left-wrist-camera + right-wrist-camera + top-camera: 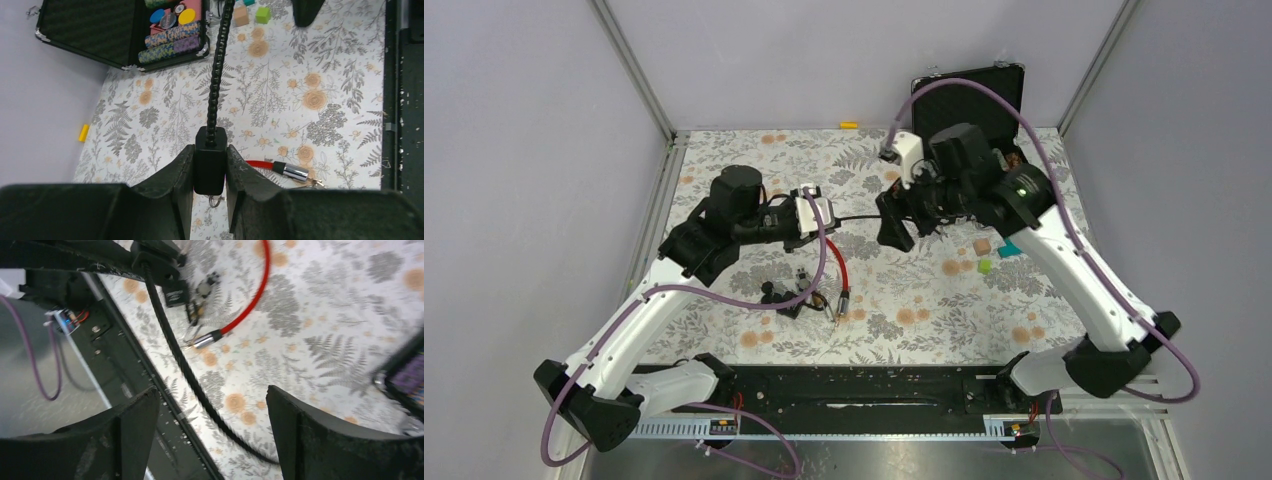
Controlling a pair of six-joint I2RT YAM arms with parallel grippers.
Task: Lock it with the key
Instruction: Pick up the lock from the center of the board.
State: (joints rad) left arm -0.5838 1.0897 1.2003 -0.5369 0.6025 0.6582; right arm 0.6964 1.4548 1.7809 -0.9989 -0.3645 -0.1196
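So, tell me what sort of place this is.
Probably a lab robot cell: plain walls framed by metal posts, a floral table, and props like a chip case and a cable lock.

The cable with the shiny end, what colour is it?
The cable is red; the right wrist view shows it best.

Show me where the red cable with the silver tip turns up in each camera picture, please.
Top external: the red cable lies mid-table, slightly left of centre, running toward the near edge.
Left wrist: the red cable is lower right of centre, its silver tip pointing right.
Right wrist: the red cable is at top centre, curving down-left to its tip.
Shared landmark: the black ribbed cable, visible in all three views.
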